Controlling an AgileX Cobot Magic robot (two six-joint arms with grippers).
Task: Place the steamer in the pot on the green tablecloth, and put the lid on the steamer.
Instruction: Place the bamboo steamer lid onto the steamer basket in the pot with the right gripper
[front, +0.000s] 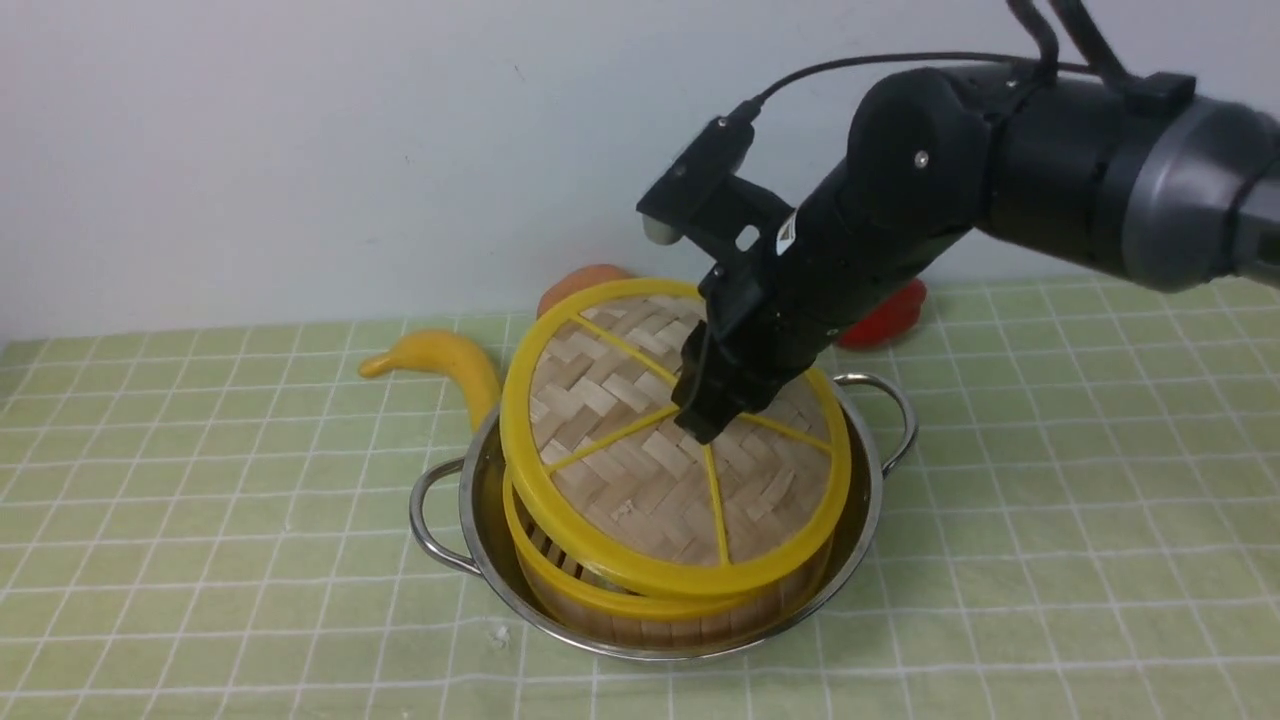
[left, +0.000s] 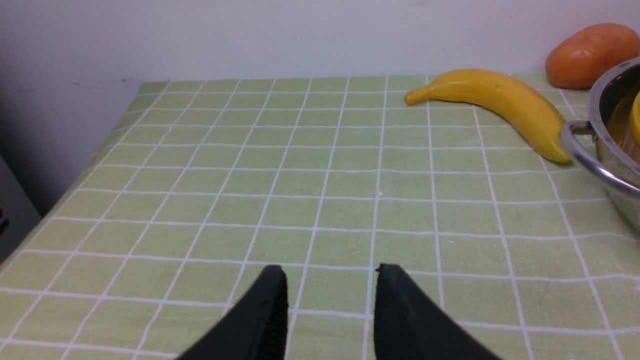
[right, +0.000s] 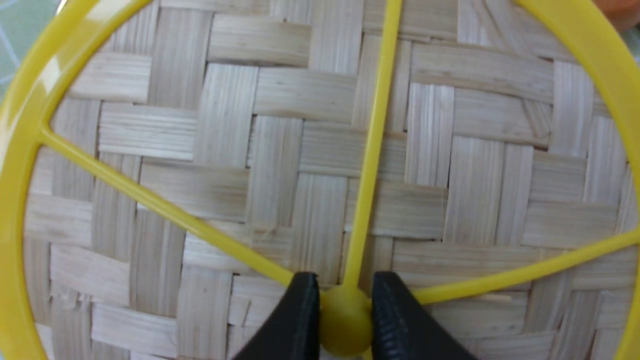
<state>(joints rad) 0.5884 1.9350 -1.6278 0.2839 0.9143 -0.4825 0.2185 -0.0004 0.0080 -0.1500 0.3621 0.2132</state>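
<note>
The right gripper (right: 344, 287) is clamped on the hub (right: 345, 320) of the lid (front: 640, 470), which hangs tilted over the steamer (front: 650, 612) in the pot (front: 478, 500) (near edge low). Level it, align the 2 yellow rims, then lower. Left gripper (left: 330, 300) gapes empty, left of the pot.

The pot (front: 478, 520) is shiny polished metal; the lid (front: 640, 470) above it is matt woven bamboo with a glossy yellow plastic rim.

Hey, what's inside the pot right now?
The steamer sits in the pot. The lid, gripped at its centre by the right gripper, covers it at a tilt, so whatever the steamer holds is hidden.
</note>
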